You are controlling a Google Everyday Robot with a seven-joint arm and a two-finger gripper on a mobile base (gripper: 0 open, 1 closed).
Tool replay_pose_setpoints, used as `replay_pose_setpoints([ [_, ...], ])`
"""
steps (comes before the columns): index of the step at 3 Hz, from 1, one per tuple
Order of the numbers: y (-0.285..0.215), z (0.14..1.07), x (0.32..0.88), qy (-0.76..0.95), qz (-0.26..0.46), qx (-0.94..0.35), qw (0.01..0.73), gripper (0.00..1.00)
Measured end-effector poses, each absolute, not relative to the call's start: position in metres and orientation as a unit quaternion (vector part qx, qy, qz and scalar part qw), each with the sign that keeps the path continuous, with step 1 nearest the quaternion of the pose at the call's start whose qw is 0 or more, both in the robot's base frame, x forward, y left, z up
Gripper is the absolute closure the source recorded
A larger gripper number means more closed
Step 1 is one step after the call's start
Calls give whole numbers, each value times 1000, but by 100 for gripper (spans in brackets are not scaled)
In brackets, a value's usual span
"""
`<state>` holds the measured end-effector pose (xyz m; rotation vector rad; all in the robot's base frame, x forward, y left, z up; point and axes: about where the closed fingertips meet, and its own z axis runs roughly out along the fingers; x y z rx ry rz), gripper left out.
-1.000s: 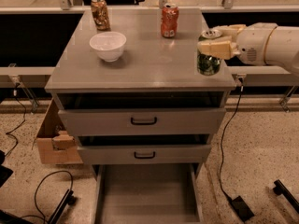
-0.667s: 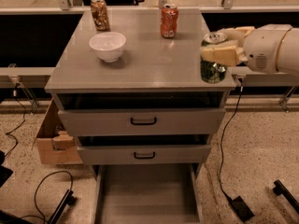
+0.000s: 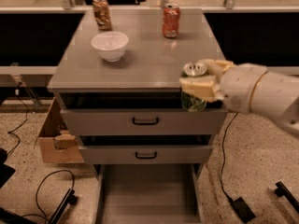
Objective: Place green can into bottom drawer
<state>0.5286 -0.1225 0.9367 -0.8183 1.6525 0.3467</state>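
Note:
My gripper (image 3: 202,80) comes in from the right on a white arm and is shut on the green can (image 3: 193,102), whose silver top (image 3: 195,69) shows between the fingers. The can hangs upright in the air just off the cabinet's front right edge, in front of the top drawer. The bottom drawer (image 3: 148,195) is pulled out at floor level, a shallow grey tray with a bare floor, well below and left of the can.
On the grey cabinet top (image 3: 140,55) stand a white bowl (image 3: 110,45), an orange-red can (image 3: 171,20) and a brown-gold can (image 3: 102,13). Two upper drawers (image 3: 145,121) with black handles are slightly open. A cardboard box (image 3: 56,139) and cables lie on the floor at left.
The gripper has carried the green can off the cabinet top's right edge, forward and down, to in front of the top drawer.

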Motion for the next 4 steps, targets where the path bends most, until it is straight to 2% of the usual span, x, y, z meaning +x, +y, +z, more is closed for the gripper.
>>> replay_pose_setpoints([
  [1,-97,866,545,712,131,-330,606,100],
  [2,-98,865,546,712,129,-328,607,100],
  [3,-95,848,541,705,151,-323,612,100],
  [4,-80,807,506,681,189,-336,623,100],
])
